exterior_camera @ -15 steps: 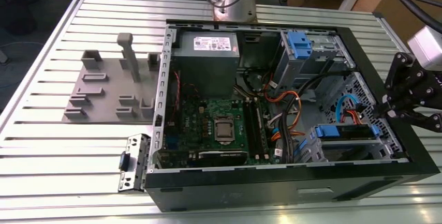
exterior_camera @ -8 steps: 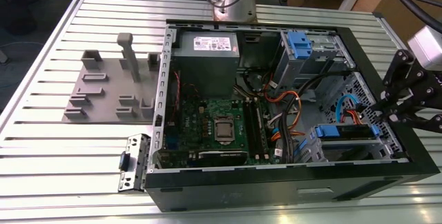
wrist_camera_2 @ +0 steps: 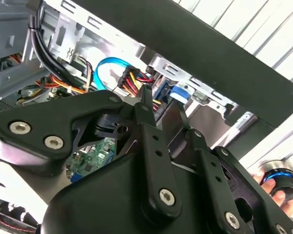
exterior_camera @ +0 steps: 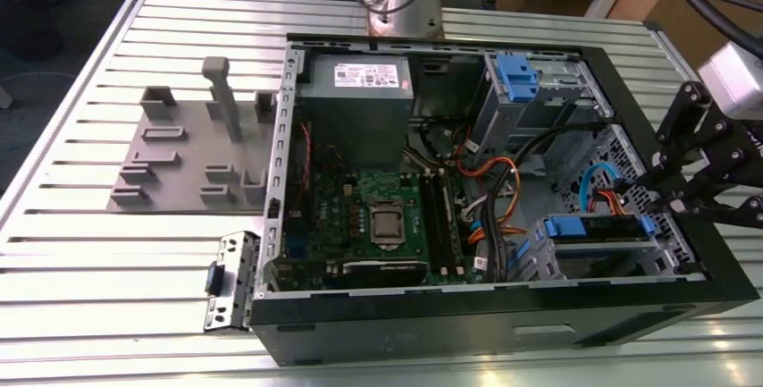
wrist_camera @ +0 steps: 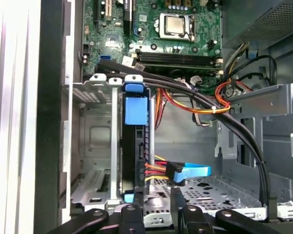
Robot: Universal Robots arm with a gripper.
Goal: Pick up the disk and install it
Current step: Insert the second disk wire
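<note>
The disk (exterior_camera: 596,229) sits edge-up in the metal drive bay at the front right corner of the open computer case, its blue bracket showing along the top. In the first wrist view the disk (wrist_camera: 136,146) stands as a dark slab with a blue tab, slotted between the bay's rails. My gripper (exterior_camera: 653,192) hangs over the case's right wall, just beside that bay. Its black fingers (wrist_camera: 178,197) are apart, one at the disk's near end, with nothing between them. My gripper (wrist_camera_2: 163,105) points down at the bay and its cables.
Red, yellow and blue cables (wrist_camera: 185,170) run beside the bay. A grey power supply (exterior_camera: 357,92) and a second bay with a blue latch (exterior_camera: 515,74) sit at the back. A grey fixture plate (exterior_camera: 191,155) lies on the exterior view's left. A person's fingertips (wrist_camera_2: 279,196) touch a blue-lit knob.
</note>
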